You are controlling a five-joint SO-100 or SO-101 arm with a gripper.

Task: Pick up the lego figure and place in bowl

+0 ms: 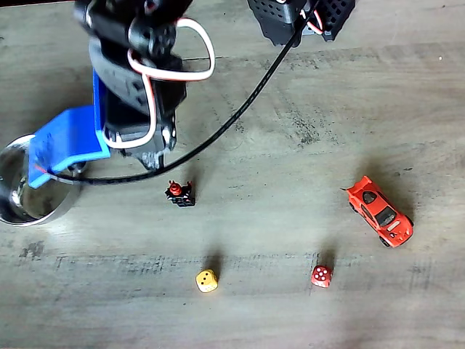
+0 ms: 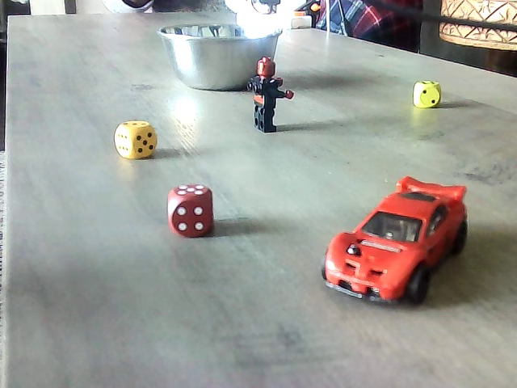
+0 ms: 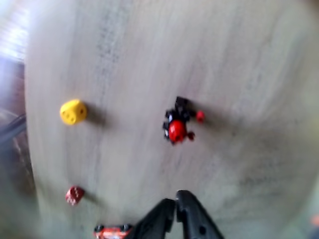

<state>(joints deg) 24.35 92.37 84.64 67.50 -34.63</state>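
The lego figure (image 2: 266, 94) stands upright on the table (image 2: 97, 267), untouched, and the task has barely got going. In the low fixed view it is just in front of the bowl (image 2: 216, 55), a little to the right, apart from it. From the high fixed view, the figure (image 1: 179, 193) sits near the middle of the wood, with the bowl (image 1: 16, 207) well off to its left at the frame's edge.

And the arm? It hangs above the table between those two, its blue part overlapping the bowl's rim in that high view. The wrist view looks straight down on the figure (image 3: 177, 124), and the gripper (image 3: 176, 201) pokes in from the bottom edge with its two dark fingertips pressed together, holding nothing (the picture is blurred, but no gap shows).

The yellow die (image 1: 207, 281), the red die (image 1: 321, 275) and the orange-red car (image 1: 380, 211) lie nearer the lower edge, clear of the figure.

So nothing is done yet: opening, descending, grasping, carrying and dropping in the bowl all remain.
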